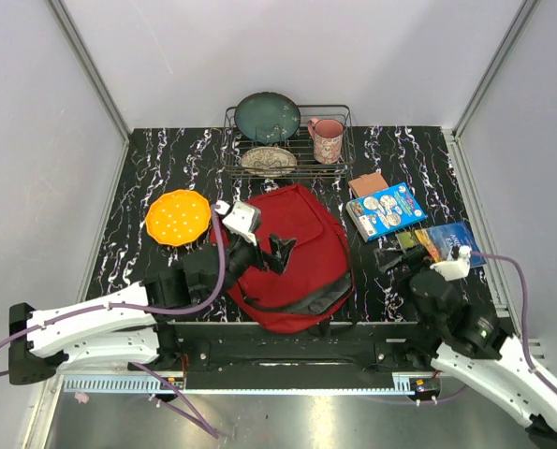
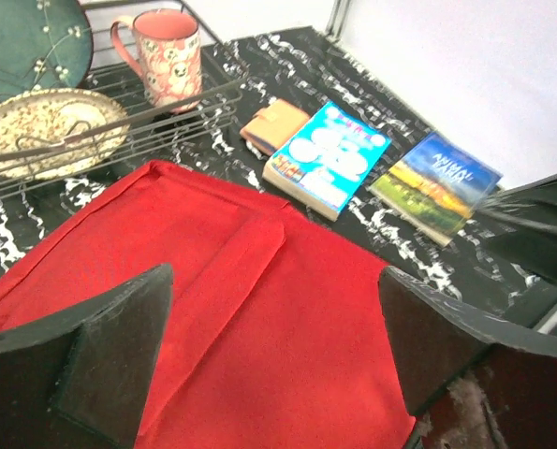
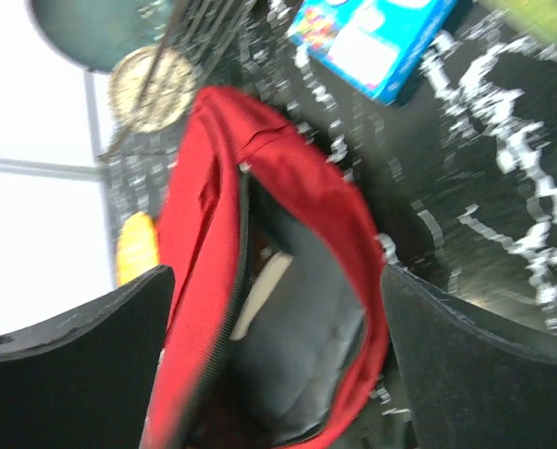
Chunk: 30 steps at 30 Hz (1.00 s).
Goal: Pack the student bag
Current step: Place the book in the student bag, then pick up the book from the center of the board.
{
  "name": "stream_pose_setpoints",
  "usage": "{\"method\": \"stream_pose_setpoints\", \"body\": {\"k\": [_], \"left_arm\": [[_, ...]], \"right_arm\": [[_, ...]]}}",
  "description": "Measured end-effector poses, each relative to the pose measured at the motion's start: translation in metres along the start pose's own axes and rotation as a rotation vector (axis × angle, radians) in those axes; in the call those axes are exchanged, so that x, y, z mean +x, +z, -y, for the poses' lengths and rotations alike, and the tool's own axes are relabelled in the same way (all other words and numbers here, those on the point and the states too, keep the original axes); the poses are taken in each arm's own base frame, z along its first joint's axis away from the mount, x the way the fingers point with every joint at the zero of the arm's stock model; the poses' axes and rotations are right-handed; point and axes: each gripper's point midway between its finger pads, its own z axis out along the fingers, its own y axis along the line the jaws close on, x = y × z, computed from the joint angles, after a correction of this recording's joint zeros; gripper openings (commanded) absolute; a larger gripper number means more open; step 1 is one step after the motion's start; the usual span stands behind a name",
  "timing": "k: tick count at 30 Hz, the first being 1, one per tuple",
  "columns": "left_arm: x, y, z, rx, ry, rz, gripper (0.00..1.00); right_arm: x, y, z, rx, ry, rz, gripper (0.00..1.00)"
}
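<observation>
The student bag (image 1: 301,253) lies flat in the middle of the black marbled table (image 1: 147,159), near its front edge. The left gripper (image 1: 276,254) hovers over the bag's left half, and the right gripper (image 1: 395,251) hangs just off its right side. Behind the bag stands a wire rack (image 1: 301,174) holding a green plate (image 1: 268,116), a patterned dish (image 1: 268,160) and a pink mug (image 1: 327,139). An orange disc (image 1: 177,217) sits to the left. To the right are a small tan notebook (image 1: 368,183), a blue book (image 1: 387,210) and a second book (image 1: 451,241), which lies partly under the right gripper. The left wrist view shows only smooth red fabric between the wide-spread fingers (image 2: 100,346), with both jaws released and holding nothing. The blurred right wrist view shows the bag from close up. There the bag's mouth gapes onto grey lining (image 3: 306,318) with something pale inside, and that pincer is also spread wide and grips nothing.
</observation>
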Motion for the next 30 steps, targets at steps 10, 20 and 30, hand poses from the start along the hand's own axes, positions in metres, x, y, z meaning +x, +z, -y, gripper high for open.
{"method": "stream_pose_setpoints", "body": {"k": [10, 20, 30], "left_arm": [[-0.088, -0.013, 0.035, 0.155, -0.044, 0.128, 0.99], [-0.049, 0.113, 0.048, 0.207, 0.096, -0.076, 0.99], [0.025, 0.24, 0.05, 0.37, 0.056, -0.279, 0.99]], "right_arm": [[-0.035, 0.027, -0.005, 0.297, -0.347, 0.166, 1.0], [-0.08, 0.101, 0.061, 0.525, -0.186, 0.045, 1.0], [-0.073, 0.151, 0.064, 0.312, -0.013, -0.143, 0.91]]}}
